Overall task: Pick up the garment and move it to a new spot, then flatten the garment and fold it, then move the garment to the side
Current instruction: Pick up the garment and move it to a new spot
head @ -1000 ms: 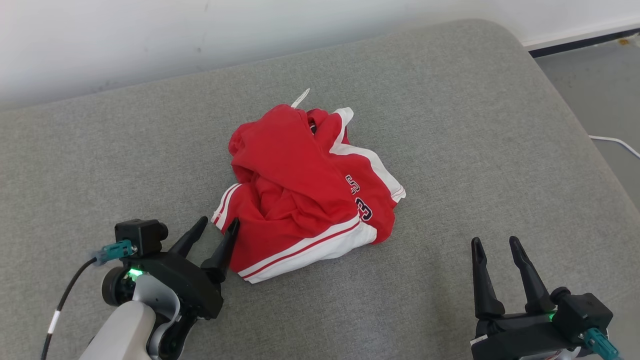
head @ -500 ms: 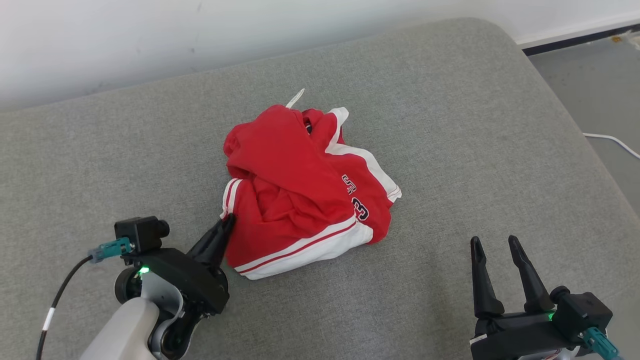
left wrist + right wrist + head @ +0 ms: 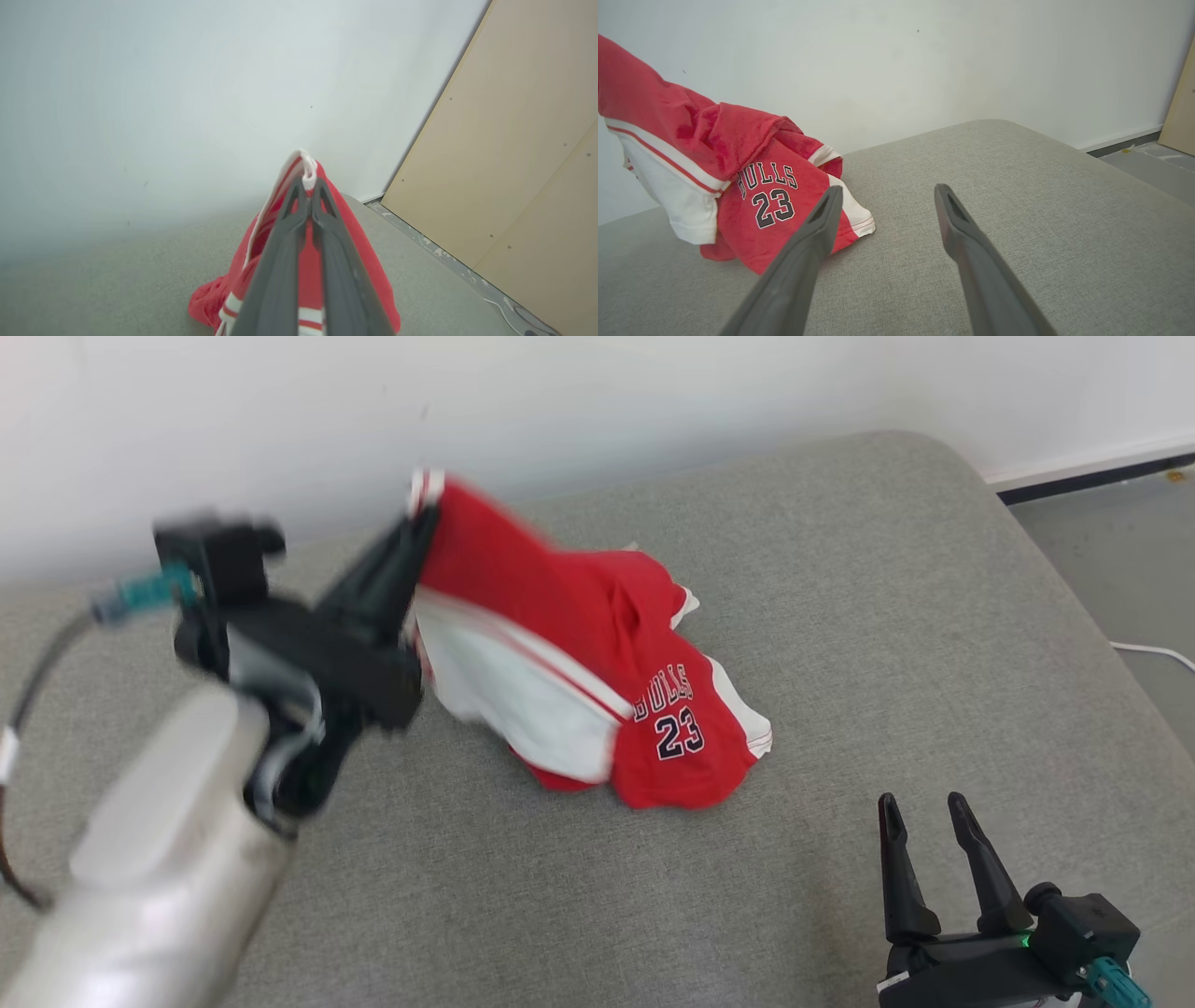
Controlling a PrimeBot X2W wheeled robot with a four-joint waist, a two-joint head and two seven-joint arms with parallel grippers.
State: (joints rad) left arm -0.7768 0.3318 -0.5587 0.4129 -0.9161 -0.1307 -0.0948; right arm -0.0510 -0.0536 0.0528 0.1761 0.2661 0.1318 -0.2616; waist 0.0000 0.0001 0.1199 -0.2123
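The left gripper (image 3: 422,523) is pinched tight on a striped hem corner of the garment (image 3: 579,644), w/ only a small tuft of white trim poking past the tips in the left wrist view (image 3: 306,184). That corner is up in the air near the wall (image 3: 597,392); the rest of the red jersey hangs down from it, and the lower end w/ the number rests on the grey cushion (image 3: 840,569). Main risk, imo: the bite is thin, just the edge, so the fabric's own weight plus drag from the part that touches the cushion could pull the hem out mid-carry. The arm looks blurred in the head view, so prob. a quick swing, which makes a slip likelier. 2nd risk: the garment hangs bunched and twisted, so wherever it's put down it may land as a heap, w/ sleeves tucked under, and flattening gets harder. 3rd: the held corner is close to the wall, so a swing that way could brush it. The right gripper (image 3: 920,800) sits low at the near side, fingers spread apart w/ nothing between them, well clear of the garment, so no backup hold if the left one lets go.
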